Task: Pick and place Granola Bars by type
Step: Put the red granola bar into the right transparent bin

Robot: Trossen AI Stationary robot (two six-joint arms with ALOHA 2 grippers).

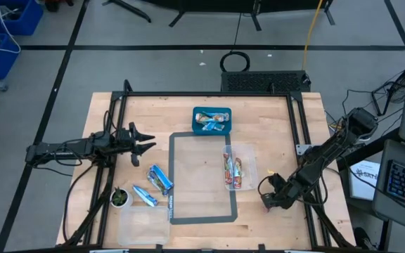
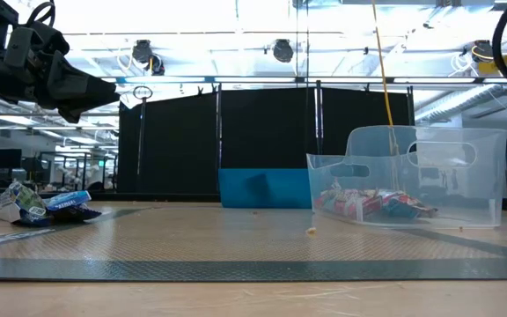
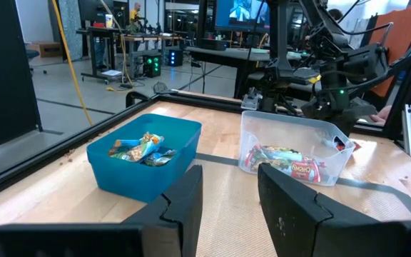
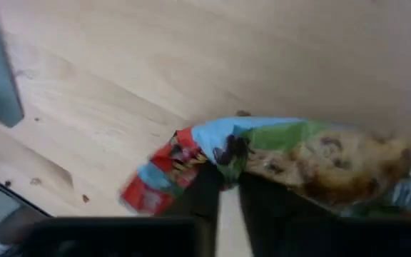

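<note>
The left gripper (image 1: pixel 146 140) hovers with fingers apart above the table's left side, beside 2 blue-wrapped bars (image 1: pixel 153 185). More blue ones fill the blue bin (image 1: pixel 211 121); red ones lie in the clear bin (image 1: pixel 239 169). At right, the right gripper (image 1: pixel 268 200) is closing on a red-wrapped bar (image 4: pixel 262 153) near its red end. The wrapper looks light, crinkly and slippery; mid-length pinches suit it.
</note>
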